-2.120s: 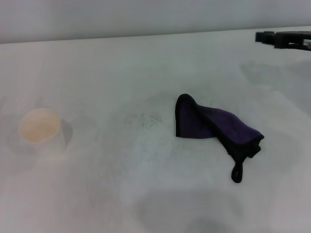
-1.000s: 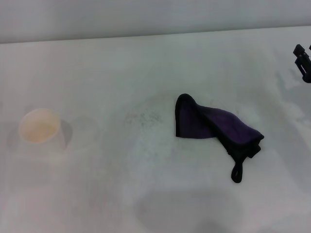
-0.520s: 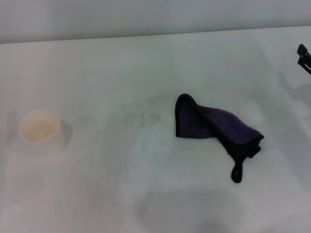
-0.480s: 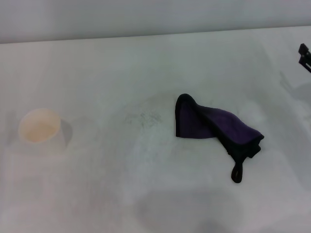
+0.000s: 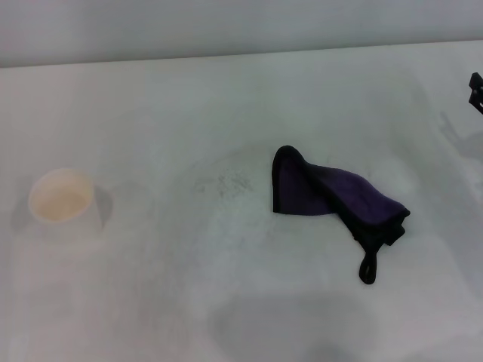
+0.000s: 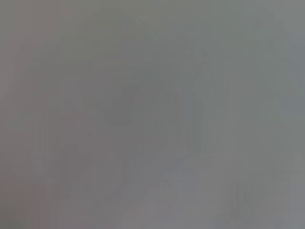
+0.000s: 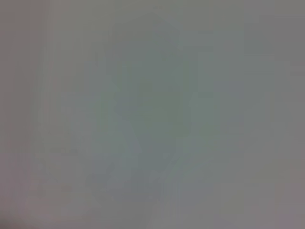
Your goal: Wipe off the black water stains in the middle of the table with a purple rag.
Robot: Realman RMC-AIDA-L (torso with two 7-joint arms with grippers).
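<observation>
1. The broad, flat, matte white table [image 5: 226, 98] fills the head view, marked with faint grey scuffs.
2. The soft purple rag [image 5: 332, 196] with black edging lies crumpled a little toward three o'clock from the middle of the table, one end raised in a fold.
3. The rag's small black loop [image 5: 367, 269] trails flat on the table from its corner toward six o'clock.
4. A patch of faint grey speckled smudges [image 5: 224, 182] sits just beside the rag at its nine o'clock side, not touching the cloth.
5. The black water stains cannot be picked out as a dark blotch anywhere on the bare surface; whether they lie under the rag cannot be told.
6. A round white paper cup [image 5: 64, 202] with a pale orange inside stands upright far out at nine o'clock, well apart from the rag.
7. The black right gripper [image 5: 477, 89] shows only as a sliver at the two o'clock edge of the head view, well clear of the rag; how wide its fingers stand cannot be told.
8. The left gripper does not appear in the head view.
9. Both wrist views show only a featureless grey field, with nothing to identify.
10. Nothing touches the rag except the table under it.
</observation>
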